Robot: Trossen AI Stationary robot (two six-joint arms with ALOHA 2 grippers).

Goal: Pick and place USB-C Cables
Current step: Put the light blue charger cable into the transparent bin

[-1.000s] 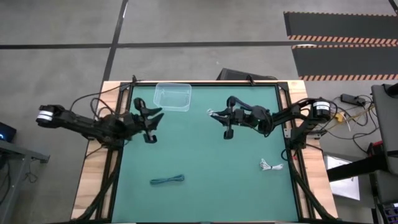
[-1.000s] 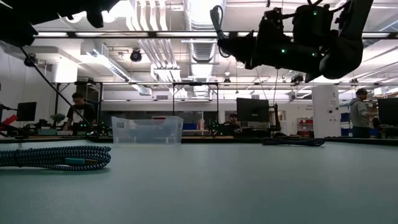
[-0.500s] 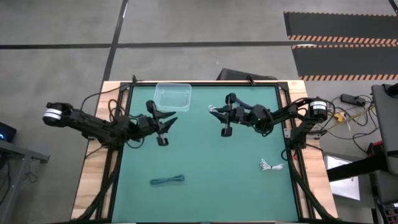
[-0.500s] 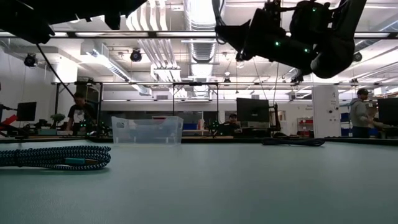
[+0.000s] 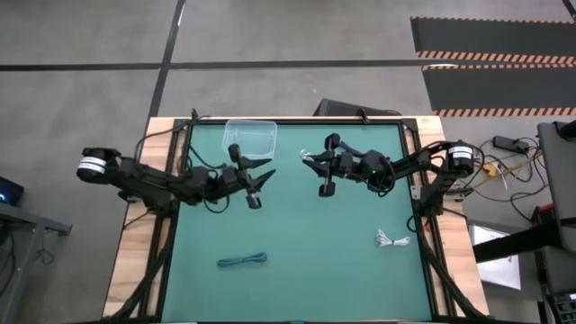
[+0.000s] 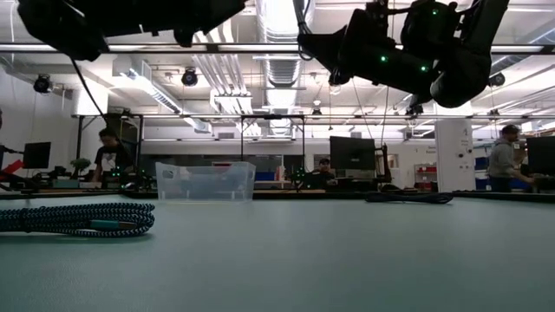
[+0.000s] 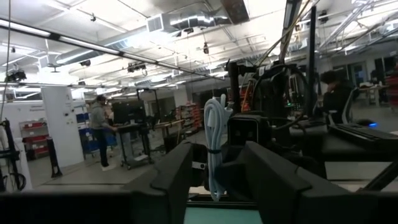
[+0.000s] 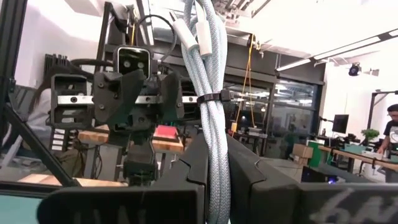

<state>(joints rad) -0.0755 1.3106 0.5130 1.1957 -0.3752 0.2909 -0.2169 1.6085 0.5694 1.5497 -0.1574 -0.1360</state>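
Sitting empty: clear bin (image 5: pixel 249 138), far table edge.

Three bundled cables: one teal (image 5: pixel 242 261) and one white (image 5: pixel 392 239) on the mat, one white (image 8: pixel 210 93) clamped in a gripper. One clear bin (image 5: pixel 250 137). Two robot arms.
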